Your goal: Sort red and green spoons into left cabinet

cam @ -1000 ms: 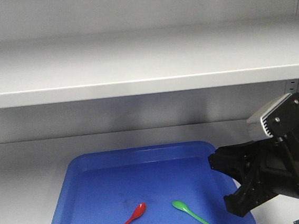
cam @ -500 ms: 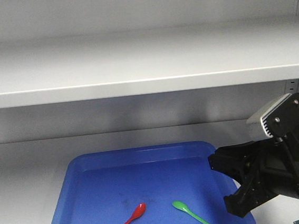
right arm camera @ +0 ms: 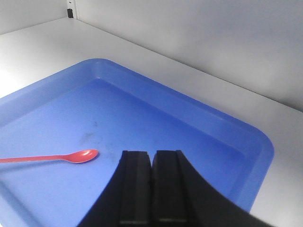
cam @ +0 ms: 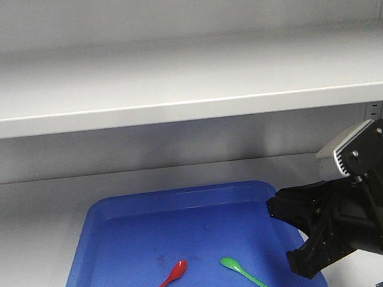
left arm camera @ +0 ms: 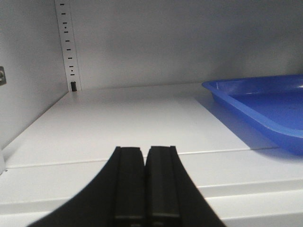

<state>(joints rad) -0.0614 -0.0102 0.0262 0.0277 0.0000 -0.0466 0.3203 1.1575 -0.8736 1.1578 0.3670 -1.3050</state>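
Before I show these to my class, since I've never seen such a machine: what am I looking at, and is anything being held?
It is a two-armed robot facing a grey cabinet shelf. One picture looks on from the front; the other two come from cameras on each wrist, looking along the fingers. The black shape in the front view is the right gripper, poised at the right edge of a blue tray. A red spoon and a green spoon lie apart in the tray. The left gripper hovers over bare shelf left of the tray. Both grippers appear shut in their wrist views, with nothing between the fingers, so nothing is held.
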